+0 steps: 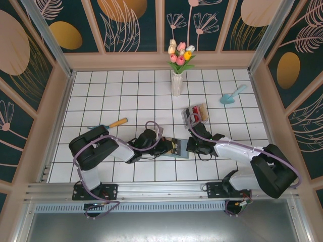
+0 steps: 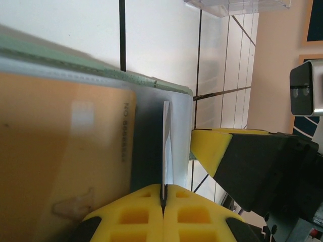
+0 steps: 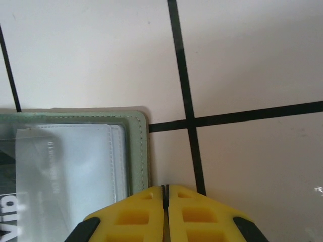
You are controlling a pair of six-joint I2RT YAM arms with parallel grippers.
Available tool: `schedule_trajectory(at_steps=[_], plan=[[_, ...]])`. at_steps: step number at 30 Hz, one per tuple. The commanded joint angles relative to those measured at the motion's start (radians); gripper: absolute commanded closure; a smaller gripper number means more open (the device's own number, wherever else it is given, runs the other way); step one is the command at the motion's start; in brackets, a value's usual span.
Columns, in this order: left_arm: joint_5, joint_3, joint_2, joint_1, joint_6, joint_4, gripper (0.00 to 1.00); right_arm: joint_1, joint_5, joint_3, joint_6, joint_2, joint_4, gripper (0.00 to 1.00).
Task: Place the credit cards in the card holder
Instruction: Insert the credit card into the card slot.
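The card holder [image 1: 180, 150] lies open on the tiles between my two grippers, its grey-green rim [image 2: 75, 63] [image 3: 137, 151] framing clear pockets. A tan credit card [image 2: 65, 151] sits under the clear plastic, with a dark grey strip beside it. My left gripper [image 2: 163, 194] [image 1: 169, 146] is shut on a thin pale leaf [image 2: 165, 146] of the holder that stands edge-on. My right gripper [image 3: 165, 189] [image 1: 194, 146] is shut with nothing in it, its tips on the tile just right of the holder's corner. More credit cards [image 1: 198, 112], red and tan, stand in a clear box.
The clear box [image 1: 191, 117] [image 2: 237, 6] sits behind the right gripper. A white vase of tulips [image 1: 176, 83] stands at the back centre, a blue scoop [image 1: 231, 96] at the back right, and a wooden-handled tool [image 1: 117, 122] at the left. Walls ring the table.
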Motion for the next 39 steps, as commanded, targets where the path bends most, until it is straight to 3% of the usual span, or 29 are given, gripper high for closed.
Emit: schedule_trajectory(at_steps=[1,8,14,21,32,39], plan=[[0.026,0.024,0.028,-0.017,0.001,-0.005,0.95,0.015,-0.036,-0.027,0.016,0.022,0.018,0.93],[0.026,0.058,0.051,-0.024,0.001,-0.016,0.91,0.021,-0.025,-0.030,0.027,0.015,0.009,0.93],[-0.036,0.031,-0.003,-0.024,-0.002,-0.080,0.74,0.021,-0.006,-0.027,0.027,0.003,-0.011,0.92],[-0.087,0.017,-0.079,-0.025,0.035,-0.201,0.70,0.020,-0.001,-0.029,0.029,-0.002,-0.020,0.92],[-0.095,-0.002,-0.057,-0.024,-0.015,-0.137,0.96,0.021,-0.012,-0.027,0.027,0.004,-0.003,0.92],[-0.101,-0.017,-0.004,-0.025,-0.112,0.025,0.97,0.031,-0.026,-0.037,0.046,0.007,0.020,0.92]])
